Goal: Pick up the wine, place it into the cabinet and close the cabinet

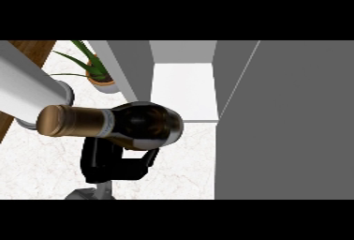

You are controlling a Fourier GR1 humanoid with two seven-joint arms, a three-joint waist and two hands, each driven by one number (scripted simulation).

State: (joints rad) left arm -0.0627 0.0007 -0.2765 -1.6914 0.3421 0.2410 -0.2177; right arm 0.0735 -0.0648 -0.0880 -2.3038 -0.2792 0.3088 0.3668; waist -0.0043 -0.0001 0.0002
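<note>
The cabinet (185, 89) is filling the upper middle and right of the head view, its door (290, 122) swung open into a broad grey slab at the right and its white shelf lying bare inside. The counter (41, 164) is spreading pale and marbled below. A white cylinder (27, 86), which I cannot identify, is slanting in from the upper left.

The wine (114, 123) is being held up off the counter, just in front of the shelf's front edge, tipped so its capped neck is pointing left towards the cylinder. The left hand (110, 161) is gripping it from beneath, fingers curling round the dark body. The right hand is not showing. A potted plant (97, 75) is sitting just left of the cabinet.

Judging from this, the carrying step is nearly over. To do it well, the hand should be righting the bottle before pushing forward, keeping the neck clear of the cabinet's left wall, and setting the base well onto the shelf so the door can swing shut.
</note>
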